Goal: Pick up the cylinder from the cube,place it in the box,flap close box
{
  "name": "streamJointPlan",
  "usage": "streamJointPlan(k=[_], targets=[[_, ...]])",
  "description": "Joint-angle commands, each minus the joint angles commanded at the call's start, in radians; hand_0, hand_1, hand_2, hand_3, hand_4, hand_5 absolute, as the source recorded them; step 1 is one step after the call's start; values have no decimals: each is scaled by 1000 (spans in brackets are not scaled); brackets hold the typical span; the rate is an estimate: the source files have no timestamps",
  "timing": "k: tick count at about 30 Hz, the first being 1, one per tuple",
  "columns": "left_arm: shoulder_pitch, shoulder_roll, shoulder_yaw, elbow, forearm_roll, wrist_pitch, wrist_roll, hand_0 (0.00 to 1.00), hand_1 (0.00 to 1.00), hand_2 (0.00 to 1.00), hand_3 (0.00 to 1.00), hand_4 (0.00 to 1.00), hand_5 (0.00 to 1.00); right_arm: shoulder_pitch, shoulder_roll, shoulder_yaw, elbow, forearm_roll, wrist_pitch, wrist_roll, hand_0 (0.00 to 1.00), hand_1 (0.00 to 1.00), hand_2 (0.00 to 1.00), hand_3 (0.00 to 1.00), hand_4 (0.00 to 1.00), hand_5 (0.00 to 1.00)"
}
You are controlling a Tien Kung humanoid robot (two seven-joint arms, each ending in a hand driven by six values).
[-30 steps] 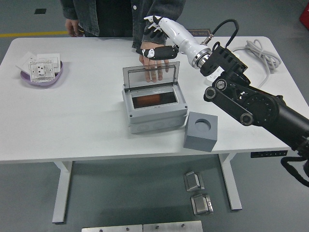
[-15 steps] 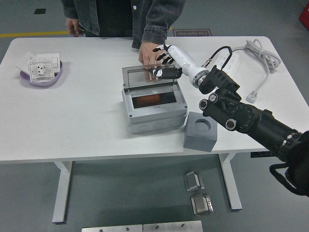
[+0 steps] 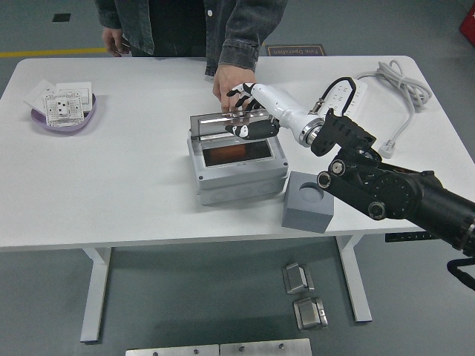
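A grey box [image 3: 237, 172] stands mid-table with an orange-brown cylinder [image 3: 231, 153] lying inside it. Its clear lid [image 3: 223, 124] is hinged at the back and tilted partway down over the opening. My right hand [image 3: 249, 119], white with black fingers, rests spread against the lid's upper right edge and holds nothing. To the box's right sits a grey cube [image 3: 308, 200] with an empty round hole in its top. A person's hand [image 3: 226, 83] reaches down just behind the lid. My left arm does not show.
A purple dish [image 3: 63, 117] with white socket plates sits at the far left. A white power strip and cable [image 3: 386, 81] lie at the back right. The person stands at the far edge. Metal parts lie on the floor below.
My right hand came down and toward the box, pushing the clear lid from upright to tilted forward over the opening. The person's hand stayed behind the lid.
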Motion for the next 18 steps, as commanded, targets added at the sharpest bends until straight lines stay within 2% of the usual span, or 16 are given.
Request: streamJointPlan(k=[3,10,11,16,17,18], targets=[[0,0,16,0,-16,1,-3,751,779,764,874,556,155,-11,-15,-7,53,-5,-3,-5,614,550,659,784,810,384],[1,-1,27,0,-28,1,-5,750,779,764,873,554,153,-45,-41,-20,116,-15,-7,-15,598,543,655,783,804,384],[2,-1,27,0,-28,1,-5,751,779,763,873,551,152,-51,-44,-18,123,-16,-9,-16,561,534,654,784,801,381],[4,-3,28,0,-29,2,-7,751,779,763,873,551,152,-104,-47,1,132,-2,-25,-2,561,534,654,784,801,381],[4,-4,27,0,-29,2,-7,751,779,763,873,550,149,-122,-44,8,132,3,-31,3,515,530,654,783,795,381],[5,-5,27,0,-28,2,-8,751,779,763,873,550,149,-135,-42,14,134,5,-35,7,515,530,654,783,795,381]])
